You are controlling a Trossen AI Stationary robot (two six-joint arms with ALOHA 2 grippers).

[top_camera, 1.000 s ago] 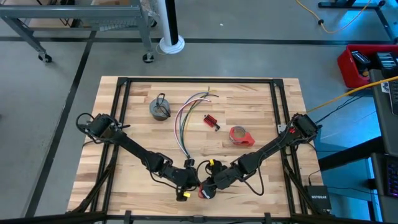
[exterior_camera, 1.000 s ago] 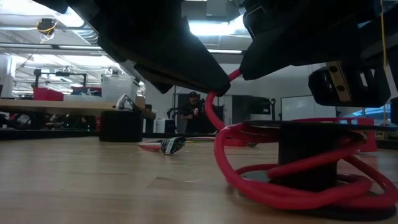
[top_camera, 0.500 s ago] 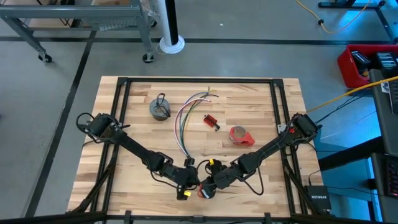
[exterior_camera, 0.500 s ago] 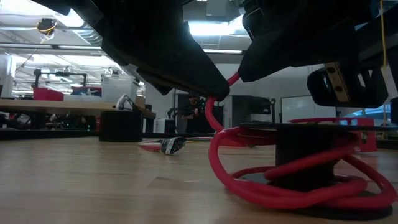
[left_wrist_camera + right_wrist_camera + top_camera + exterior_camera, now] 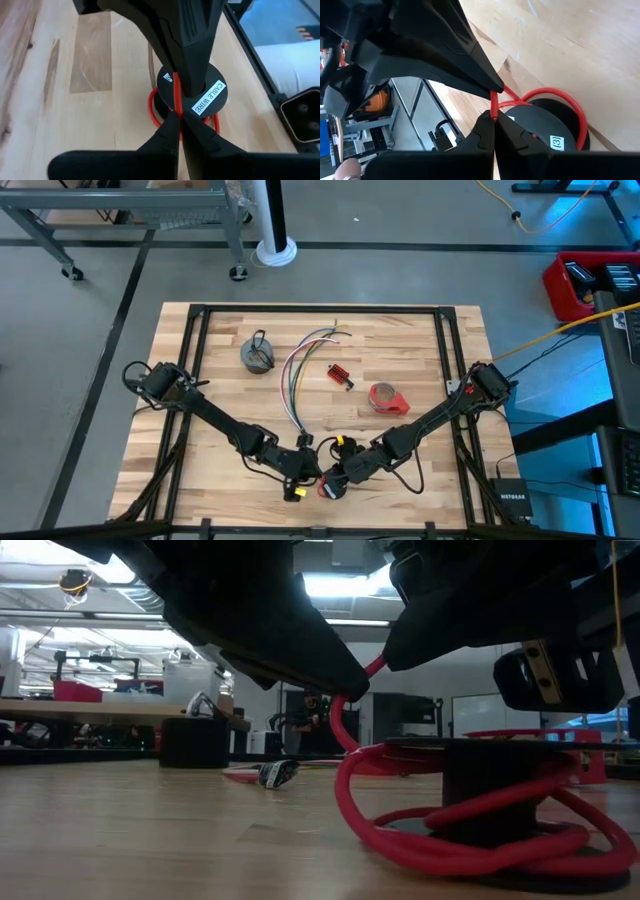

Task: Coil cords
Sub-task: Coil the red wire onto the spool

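Observation:
A black spool (image 5: 200, 97) labelled "CABLE WIRE" stands on its lower flange near the table's near edge, with a red wire (image 5: 450, 840) lying in loose loops around it. A strand of the wire rises to my two grippers, which meet tip to tip above the spool. My left gripper (image 5: 178, 119) and my right gripper (image 5: 493, 121) are both shut on that strand. Farther back lie a bundle of coloured wires (image 5: 298, 375), a grey coil (image 5: 258, 355) and a small black-and-red block (image 5: 340, 375), all untouched. My left gripper pinches the red wire's rising strand (image 5: 176, 102) between its two fingertips, slanting down from the table's left. The wire runs slack from there down to the loops on the table. My right gripper pinches the same strand (image 5: 493, 107) between its fingertips, just beside the left gripper's tips, slanting down from the table's right. The short piece between the two grippers is lifted clear above the spool.
A red tape roll (image 5: 387, 397) lies right of centre. The table's black frame rails (image 5: 448, 350) run along its left, right and far sides. Bare wood (image 5: 220, 410) lies between the arms and the grey coil.
Both grippers have stayed shut and in place. The red wire's loose loops around the spool have shifted a little toward the table's left.

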